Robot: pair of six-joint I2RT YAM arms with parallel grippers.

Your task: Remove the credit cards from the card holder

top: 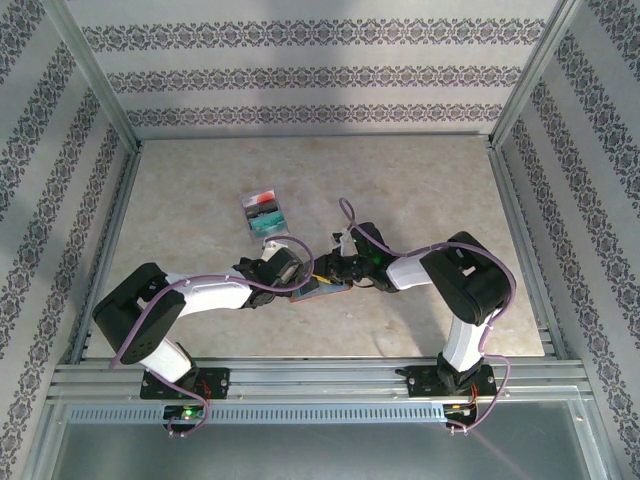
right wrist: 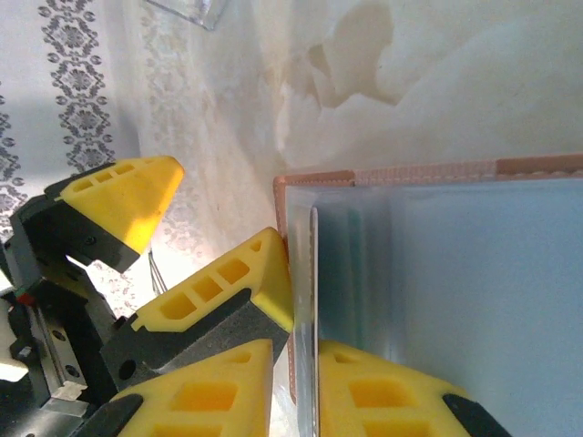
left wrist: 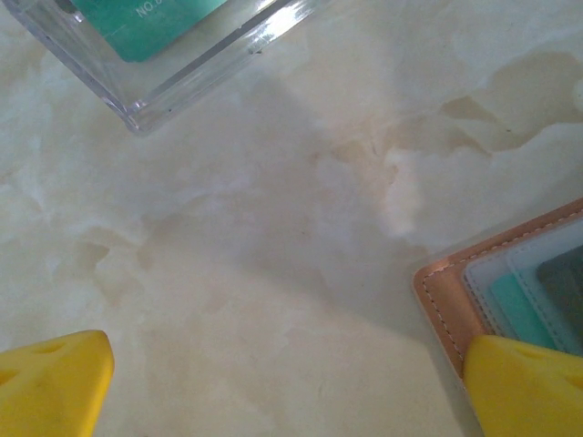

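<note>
Straddling a thin pale edge at the card holder (right wrist: 437, 273) rim with part-open right gripper (right wrist: 296, 369) fingers. Holding left gripper (left wrist: 291, 387) fingers spread wide, one tip on the holder's corner. Lying flat on table (left wrist: 228, 237), between both arms.

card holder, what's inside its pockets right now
Inside the card holder, stacked grey-blue pockets show, with a teal strip in one and a thin pale edge at the right gripper. The pocket layers cover any card faces.
</note>
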